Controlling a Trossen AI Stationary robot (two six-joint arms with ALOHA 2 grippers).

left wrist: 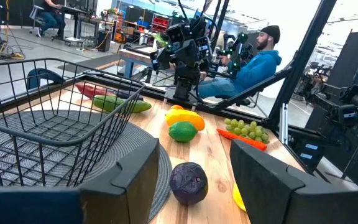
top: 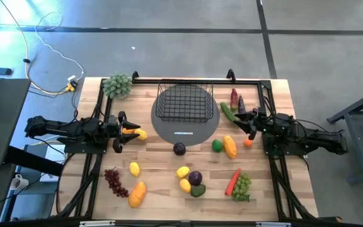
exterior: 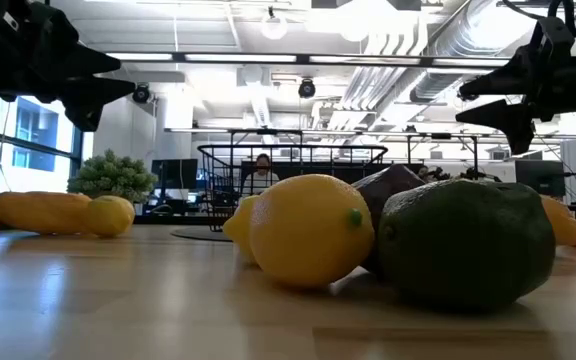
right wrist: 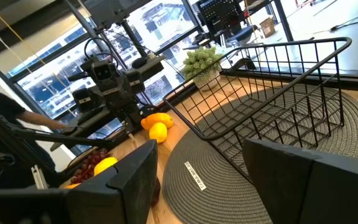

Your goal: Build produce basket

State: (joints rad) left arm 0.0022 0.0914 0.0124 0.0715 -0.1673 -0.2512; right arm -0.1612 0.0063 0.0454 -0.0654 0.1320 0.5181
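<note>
- Wooden table top (top: pixel 169 189) under an open workshop hall; I see a person seated beyond the table in the left wrist view.
- I find the basket (top: pixel 183 101) at the table's back centre, standing on a flat grey round mat (top: pixel 184 133). Its mesh floor is bare: no produce loaded.
- My left gripper (top: pixel 120 131) hovers at the left edge, beside a lemon and an orange piece (top: pixel 131 132). Its fingers (left wrist: pixel 126 180) stand partly apart with nothing between them.
- My right gripper (top: pixel 249 121) hovers at the right edge, near the cucumber (top: pixel 227 111). Its fingers (right wrist: pixel 135 177) stand likewise parted, nothing held.
- Risk, judged: the basket sits loose on the mat. A gripper catching the wire rim would likely push or tip it.
- Risk: round pieces such as the plum (top: pixel 179 149) may roll when one finger touches first.
- Risk: the front cluster lies touching; picking one piece may knock a neighbour off the table edge.
- Risk: both arms reaching for the basket together could collide above it.
- Count, high view: lemons, four, counting the one at the left gripper. Mangoes (top: pixel 230 146), two, plus the orange piece by the left gripper.
- Grape bunches, two: purple grapes (top: pixel 114 181) and green grapes (top: pixel 242 186).
- One carrot (top: pixel 232 181), one cucumber, two dark plums, one bushy pale green cluster (top: pixel 118 85).
- Dark red pieces (top: pixel 236 101) beside the cucumber: too small to name.
</note>
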